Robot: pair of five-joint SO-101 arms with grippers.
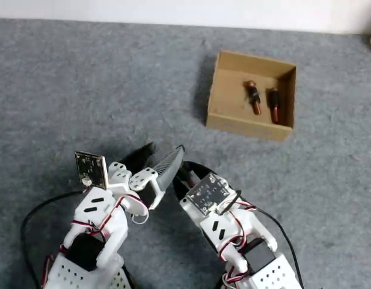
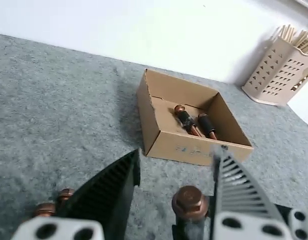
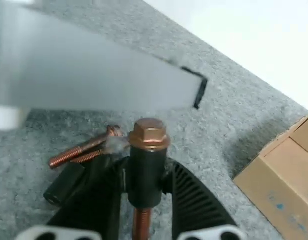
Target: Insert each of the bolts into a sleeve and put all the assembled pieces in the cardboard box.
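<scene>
Pinching an assembled piece [image 3: 145, 160] upright with the right gripper [image 3: 145, 172], fingers closed snugly onto the black sleeve, copper bolt run through it, hex head standing clear above the fingertips and threaded shank showing below. Straddling that piece with the left gripper [image 2: 178, 155], spread wide and holding nothing, bolt head sitting in the gap nearer the pale finger [image 2: 238, 190] than the dark ribbed one. Lying on the grey carpeted table [image 1: 83, 78] just past the right gripper's fingertips and off to one side: two loose bolts [image 3: 81, 149], close alongside each other, with two bare black sleeves [image 3: 64, 184] just beside them, nearer the gripper. Sitting well ahead of both grippers: the cardboard box [image 1: 239, 125], open at the top, with two finished pieces [image 1: 254, 96] lying side by side on its floor. Standing farther off beyond the box, to one side of the left gripper's line: a perforated beige holder [image 2: 278, 70] full of wooden sticks.
</scene>
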